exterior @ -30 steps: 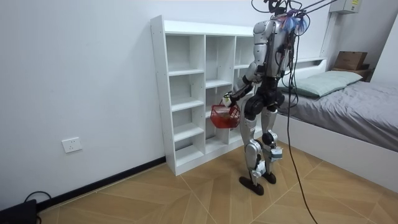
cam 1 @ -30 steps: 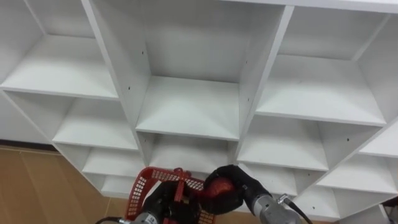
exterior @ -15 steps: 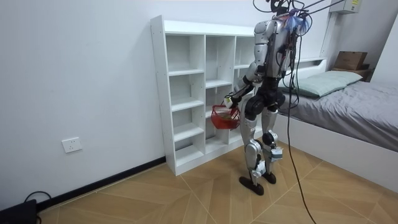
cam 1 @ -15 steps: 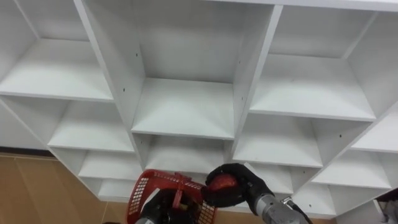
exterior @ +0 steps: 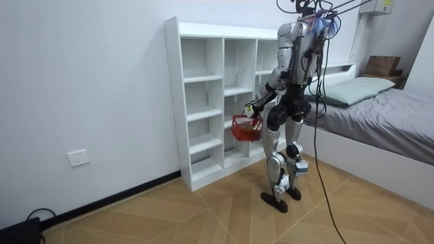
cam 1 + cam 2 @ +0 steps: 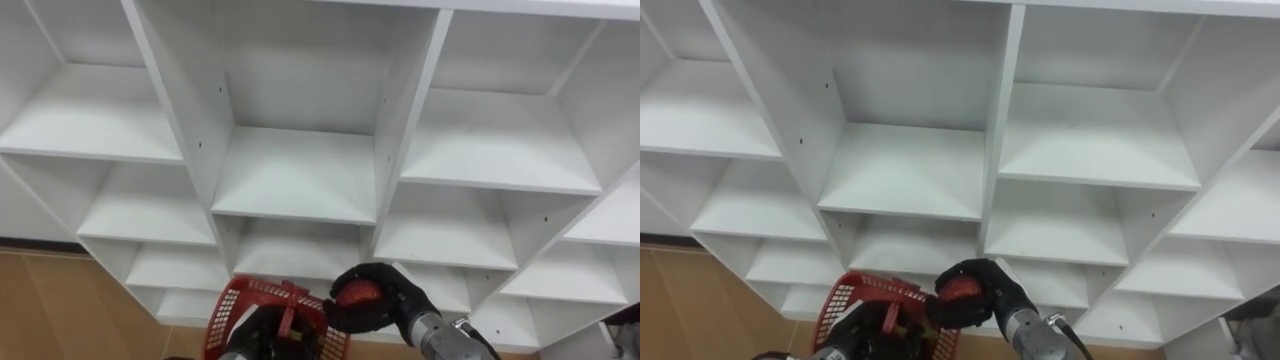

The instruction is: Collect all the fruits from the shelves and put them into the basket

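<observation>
1. Standing at the white closet (image 5: 203, 102) near a bed (image 5: 380, 115), the robot keeps both arms low.
2. The right robot hand (image 6: 398, 300) is curled round a red fruit (image 6: 356, 294), just above the right rim of the red basket (image 6: 232, 300).
3. The left robot hand (image 6: 262, 335) grips the basket's handle, partly cut off at the lower edge of the eye view. The basket's inside is hidden.

Fig.: Bedroom in a home, room view. Evidence: bed (image 5: 400, 115) w/ grey bedding & pale pillow (image 5: 352, 88) at the room view's right. Tall white open-shelf closet (image 5: 203, 102) against plain white wall (image 5: 81, 81). Herringbone wood floor (image 5: 203, 210). Wall socket (image 5: 79, 158) low down. Cardboard box (image 5: 383, 66) beyond the bed's head.
</observation>
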